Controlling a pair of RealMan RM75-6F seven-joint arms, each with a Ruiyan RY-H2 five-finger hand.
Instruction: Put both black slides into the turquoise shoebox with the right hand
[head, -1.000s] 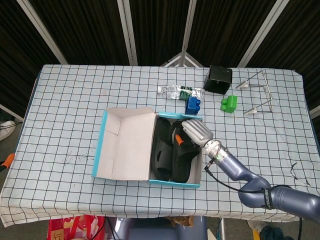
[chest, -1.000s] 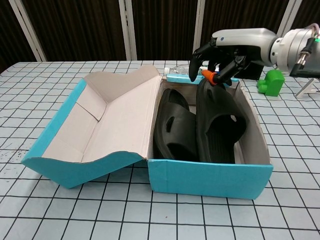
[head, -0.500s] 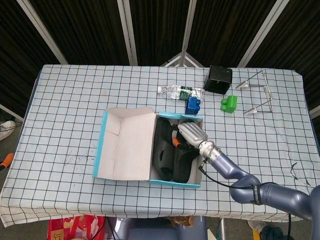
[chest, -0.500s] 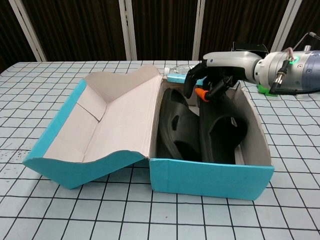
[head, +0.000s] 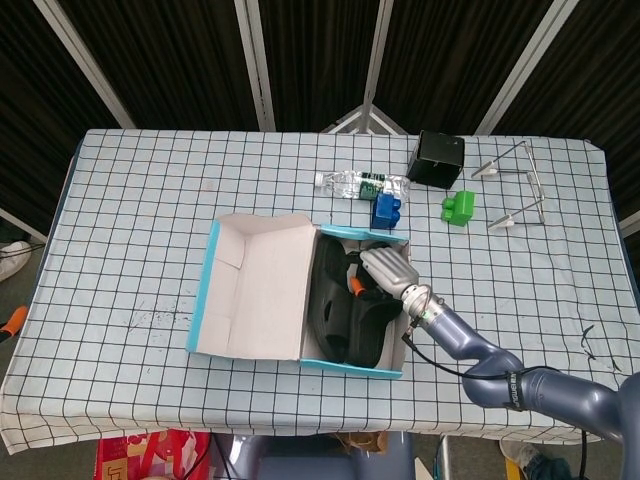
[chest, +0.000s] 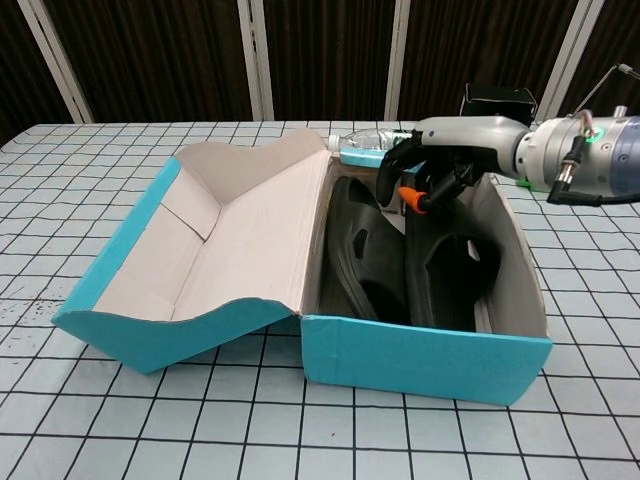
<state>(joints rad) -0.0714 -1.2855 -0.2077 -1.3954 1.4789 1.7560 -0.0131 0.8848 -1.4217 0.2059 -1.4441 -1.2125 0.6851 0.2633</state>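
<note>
The turquoise shoebox stands on the checked table with its lid folded open to the left. Both black slides lie inside it, side by side. The left slide leans on its edge against the lid side. The right slide lies along the right wall. My right hand reaches into the far end of the box, and its dark fingers curl over the far end of the right slide. My left hand shows only its orange thumb tip, at the left edge of the head view.
Behind the box lie a water bottle and a blue block. Further right are a green block, a black box and a wire rack.
My right hand has sunk lower into the box's far end, and the right slide has settled deeper with it. The box has shifted slightly to the right.
</note>
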